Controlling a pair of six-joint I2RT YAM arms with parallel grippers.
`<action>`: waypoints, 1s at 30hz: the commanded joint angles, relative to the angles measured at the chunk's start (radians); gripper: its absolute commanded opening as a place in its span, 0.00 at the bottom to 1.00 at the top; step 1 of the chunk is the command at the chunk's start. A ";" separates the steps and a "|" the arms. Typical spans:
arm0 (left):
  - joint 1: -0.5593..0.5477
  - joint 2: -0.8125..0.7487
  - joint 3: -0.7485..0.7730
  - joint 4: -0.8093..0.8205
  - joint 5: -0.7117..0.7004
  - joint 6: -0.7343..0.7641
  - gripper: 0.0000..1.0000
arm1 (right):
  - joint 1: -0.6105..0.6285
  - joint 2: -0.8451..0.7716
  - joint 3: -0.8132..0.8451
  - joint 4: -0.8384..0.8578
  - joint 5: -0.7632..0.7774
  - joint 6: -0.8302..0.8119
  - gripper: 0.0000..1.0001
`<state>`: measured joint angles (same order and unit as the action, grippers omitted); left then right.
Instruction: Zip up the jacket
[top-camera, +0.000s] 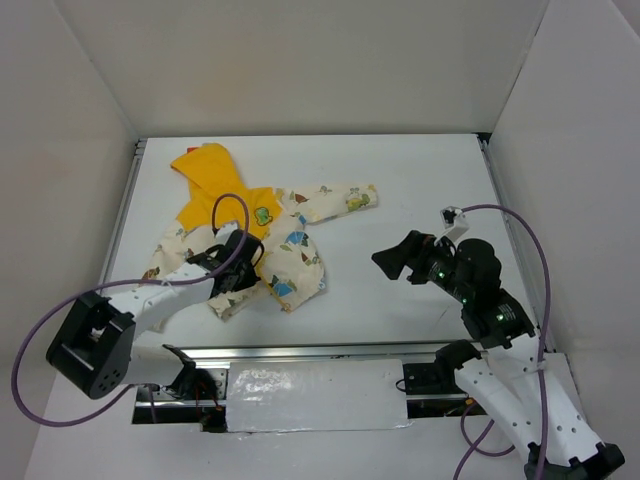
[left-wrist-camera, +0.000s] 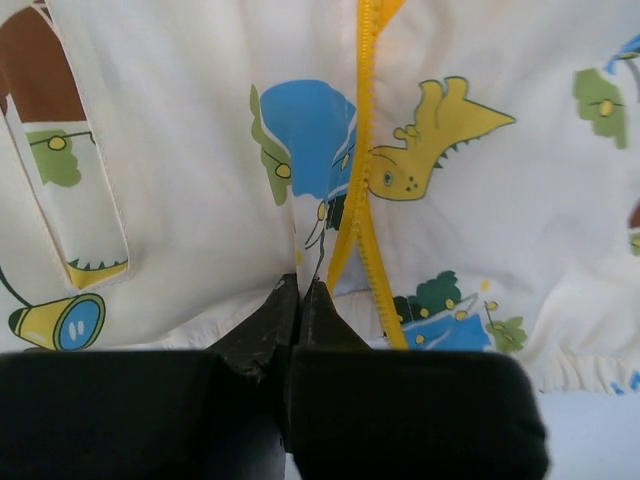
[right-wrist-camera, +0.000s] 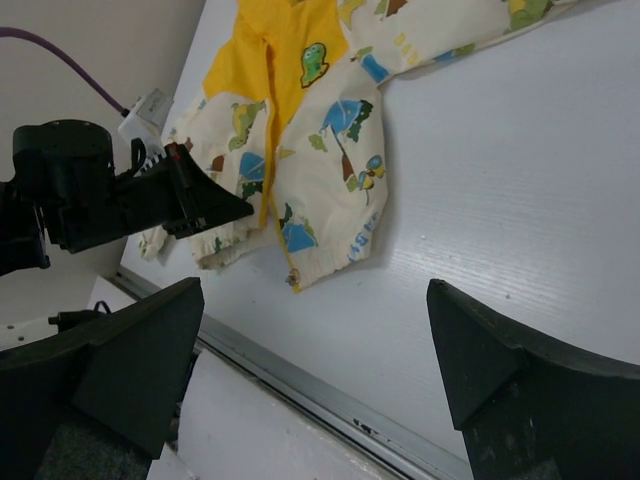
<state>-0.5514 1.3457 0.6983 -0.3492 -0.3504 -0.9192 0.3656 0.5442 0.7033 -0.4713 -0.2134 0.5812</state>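
The jacket (top-camera: 298, 262) lies face up at the table's left-middle, with its yellow hood (top-camera: 205, 165) to the back and one sleeve (top-camera: 335, 200) stretched right. My left gripper (top-camera: 238, 268) rests low on the jacket's front near the hem. Its fingers (left-wrist-camera: 270, 320) are shut, pinching the cream front edge just left of the yellow zipper (left-wrist-camera: 362, 120), which splits apart near the hem. The right wrist view shows the jacket (right-wrist-camera: 330, 170) and a small metal slider (right-wrist-camera: 293, 282) at the bottom of the other zipper edge. My right gripper (top-camera: 392, 262) hangs open and empty above bare table, right of the jacket.
White walls enclose the table on three sides. A metal rail (top-camera: 300, 350) runs along the near edge, with a crinkled white sheet (top-camera: 315, 395) in front of it. Purple cables (top-camera: 235, 200) loop over each arm.
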 joint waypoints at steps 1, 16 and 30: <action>0.001 -0.109 -0.036 0.091 0.071 -0.007 0.00 | -0.004 0.039 -0.048 0.152 -0.124 0.026 1.00; 0.054 -0.631 -0.348 0.377 0.246 -0.070 0.00 | 0.381 0.903 0.148 0.784 -0.241 0.212 0.82; 0.077 -0.677 -0.396 0.406 0.332 -0.056 0.00 | 0.455 1.333 0.400 0.924 -0.297 0.279 0.57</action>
<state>-0.4797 0.6868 0.3176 -0.0147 -0.0578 -0.9733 0.8185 1.8523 1.0542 0.3702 -0.4820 0.8433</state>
